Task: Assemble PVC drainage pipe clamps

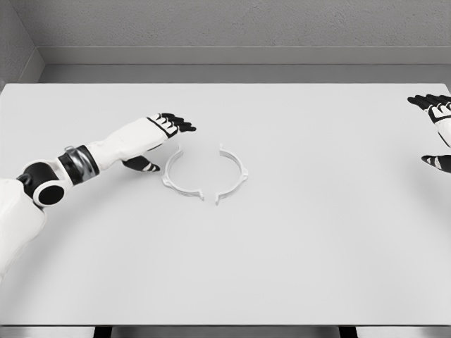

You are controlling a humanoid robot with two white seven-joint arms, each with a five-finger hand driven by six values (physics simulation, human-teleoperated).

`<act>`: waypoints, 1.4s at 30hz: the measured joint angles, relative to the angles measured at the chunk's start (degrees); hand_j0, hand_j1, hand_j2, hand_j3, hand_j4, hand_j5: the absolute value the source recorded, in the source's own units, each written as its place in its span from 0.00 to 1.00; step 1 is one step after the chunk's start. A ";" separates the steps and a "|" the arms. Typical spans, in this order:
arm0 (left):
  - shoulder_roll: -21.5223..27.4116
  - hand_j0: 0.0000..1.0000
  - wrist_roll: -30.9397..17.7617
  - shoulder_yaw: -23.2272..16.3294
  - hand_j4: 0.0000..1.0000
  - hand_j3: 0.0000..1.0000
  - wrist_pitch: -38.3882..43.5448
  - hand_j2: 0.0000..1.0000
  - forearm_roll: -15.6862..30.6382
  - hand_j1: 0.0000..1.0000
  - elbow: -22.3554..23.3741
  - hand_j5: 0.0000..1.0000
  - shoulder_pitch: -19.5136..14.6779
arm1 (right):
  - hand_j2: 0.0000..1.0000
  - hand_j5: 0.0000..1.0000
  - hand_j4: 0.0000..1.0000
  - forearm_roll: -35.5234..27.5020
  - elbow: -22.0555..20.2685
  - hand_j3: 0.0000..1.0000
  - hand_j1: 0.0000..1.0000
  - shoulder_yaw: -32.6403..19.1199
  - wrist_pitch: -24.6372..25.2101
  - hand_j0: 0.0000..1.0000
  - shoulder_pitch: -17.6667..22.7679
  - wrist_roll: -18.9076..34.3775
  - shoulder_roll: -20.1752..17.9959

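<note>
a: left hand [161, 134] hovers just beside the left clamp half [177, 176], fingers [180, 125] spread, holding nothing.

b: both halves lie mid-tabletop [296, 253], right clamp half [235, 174] facing it. we'd grip low and slide the ends level.

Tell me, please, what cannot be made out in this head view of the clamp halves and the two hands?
- Right robot hand: the picture's right edge cuts it off, arm out of frame.
- Left robot hand: its palm faces away, so contact with the left white plastic half-ring clamp piece is unclear.
- Right white plastic half-ring clamp piece: latch tabs too small to read.
- Plain white table: its front corners leave the frame.
</note>
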 measured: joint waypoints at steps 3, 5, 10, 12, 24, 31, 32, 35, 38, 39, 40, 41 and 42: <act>-0.53 1.00 -0.01 0.00 1.00 1.00 0.00 1.00 -0.35 1.00 0.37 1.00 -0.09 | 1.00 1.00 1.00 0.00 -0.02 1.00 1.00 0.00 0.00 1.00 0.00 0.00 0.01; -0.73 1.00 -0.02 0.00 1.00 1.00 0.00 1.00 -0.52 1.00 0.53 1.00 -0.09 | 1.00 1.00 1.00 -0.01 -0.03 1.00 1.00 0.00 0.00 1.00 0.00 0.00 0.01; -1.17 1.00 -0.01 0.00 1.00 1.00 0.00 1.00 -0.72 1.00 0.55 1.00 -0.17 | 1.00 1.00 1.00 -0.02 -0.03 1.00 1.00 0.00 0.00 1.00 0.00 0.00 0.03; -1.39 1.00 -0.03 0.00 1.00 1.00 0.00 1.00 -0.76 1.00 0.54 1.00 -0.17 | 1.00 1.00 1.00 -0.01 -0.04 1.00 1.00 0.00 0.00 1.00 0.00 0.00 0.03; -3.63 1.00 -0.05 0.00 1.00 1.00 0.00 1.00 -2.13 1.00 0.52 1.00 -0.44 | 1.00 1.00 1.00 -0.05 -0.04 1.00 1.00 0.00 0.00 1.00 0.09 0.00 0.05; -4.41 1.00 -0.07 0.00 1.00 1.00 0.00 1.00 -2.51 1.00 0.46 1.00 -0.44 | 1.00 1.00 1.00 -0.02 0.01 1.00 1.00 0.00 0.00 1.00 0.09 0.00 0.01; -4.45 1.00 -0.07 0.00 1.00 1.00 0.00 1.00 -2.52 1.00 0.43 1.00 -0.44 | 1.00 1.00 1.00 -0.02 0.02 1.00 1.00 0.00 0.00 1.00 0.00 0.00 0.02; -4.50 1.00 -0.08 0.00 1.00 1.00 0.00 1.00 -2.54 1.00 0.25 1.00 -0.44 | 1.00 1.00 1.00 -0.01 0.09 1.00 1.00 0.00 0.00 1.00 0.00 0.00 0.01; -4.68 1.00 -0.08 0.00 1.00 1.00 0.00 1.00 -2.55 1.00 0.12 1.00 -0.61 | 1.00 1.00 1.00 0.00 0.10 1.00 1.00 0.00 0.00 1.00 0.09 0.00 0.01; -4.83 1.00 -0.09 0.00 1.00 1.00 0.00 1.00 -2.56 1.00 0.11 1.00 -0.61 | 1.00 1.00 1.00 0.00 0.09 1.00 1.00 0.00 0.00 1.00 0.09 0.00 0.00; -4.97 1.00 -0.26 0.00 1.00 1.00 0.00 1.00 -2.57 1.00 0.08 1.00 -0.61 | 1.00 1.00 1.00 0.00 0.08 1.00 1.00 0.00 0.00 1.00 0.00 0.00 0.00; -5.21 1.00 -0.60 0.00 1.00 1.00 0.00 1.00 -2.56 1.00 0.07 1.00 -0.61 | 1.00 1.00 1.00 0.00 0.07 1.00 1.00 0.00 0.00 1.00 0.09 0.00 0.00; -5.45 1.00 -0.90 0.00 1.00 1.00 0.00 1.00 -2.56 1.00 0.05 1.00 -0.61 | 1.00 1.00 1.00 0.00 0.06 1.00 1.00 0.00 0.00 1.00 0.09 0.00 0.01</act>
